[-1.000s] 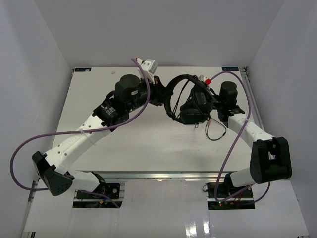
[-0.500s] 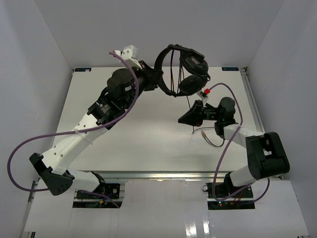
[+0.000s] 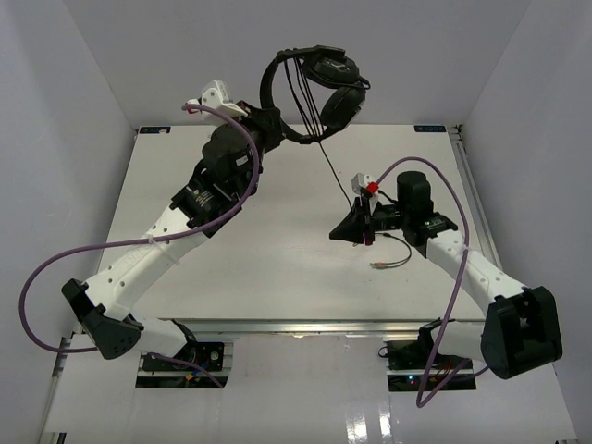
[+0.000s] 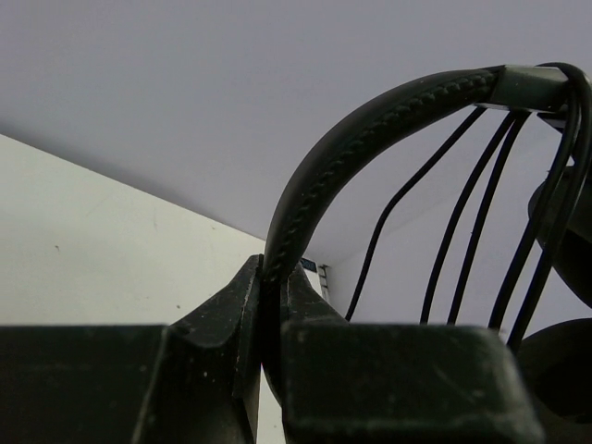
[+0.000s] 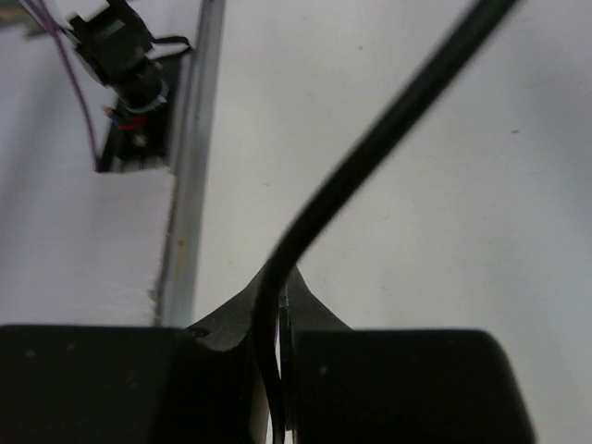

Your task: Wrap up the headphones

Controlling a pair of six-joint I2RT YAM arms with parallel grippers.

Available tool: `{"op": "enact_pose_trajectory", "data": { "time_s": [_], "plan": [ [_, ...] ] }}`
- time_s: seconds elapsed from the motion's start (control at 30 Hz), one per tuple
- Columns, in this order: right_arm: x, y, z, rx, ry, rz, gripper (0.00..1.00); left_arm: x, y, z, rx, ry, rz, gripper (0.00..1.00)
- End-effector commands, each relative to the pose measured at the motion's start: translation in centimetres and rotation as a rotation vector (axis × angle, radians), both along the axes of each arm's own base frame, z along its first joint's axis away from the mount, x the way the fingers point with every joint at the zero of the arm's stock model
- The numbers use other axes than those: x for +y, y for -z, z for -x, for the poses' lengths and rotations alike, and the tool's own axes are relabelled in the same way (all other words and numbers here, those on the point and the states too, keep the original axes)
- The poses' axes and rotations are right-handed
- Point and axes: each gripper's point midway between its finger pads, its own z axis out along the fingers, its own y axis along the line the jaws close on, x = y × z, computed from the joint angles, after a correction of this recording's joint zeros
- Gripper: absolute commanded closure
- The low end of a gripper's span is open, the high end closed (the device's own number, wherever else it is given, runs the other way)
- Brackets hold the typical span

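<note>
**Headset lifted, right jaws still on the cord**

In the last second the left arm raised the headphones (image 3: 319, 88) higher above the table (image 3: 231, 259), up beyond its far edge. The left gripper (image 4: 273, 277) is clamped on the headband. The right gripper (image 5: 277, 287) moved toward the front, still pinching the cord (image 3: 335, 171), which runs straight between them. Strands already hang under the band, so I'd judge we're mid-wrap. Left arm stretched high. Right arm lower, pointing left well above the surface.
</note>
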Motion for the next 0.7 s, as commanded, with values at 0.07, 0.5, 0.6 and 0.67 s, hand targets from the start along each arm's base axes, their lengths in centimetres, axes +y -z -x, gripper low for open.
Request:
{"op": "enact_pose_trajectory", "data": {
  "time_s": [0.07,0.5,0.6,0.67],
  "plan": [
    [-3.4,0.7,-0.8,-0.383,-0.048,0.428,0.92,2.1,-0.1,-1.1,0.006,-0.148,0.066,1.0],
    [-3.5,-10.6,-0.2,-0.915,0.056,0.608,0.92,3.2,7.7,-2.7,0.155,-0.183,-0.139,1.0],
    [-2.8,-13.0,0.2,-0.97,0.079,0.591,0.92,2.9,10.4,-2.8,0.202,-0.176,-0.193,1.0],
    [-2.3,-14.1,0.4,-0.998,0.09,0.59,0.92,2.8,12.2,-2.9,0.232,-0.167,-0.218,1.0]
  ]
}}
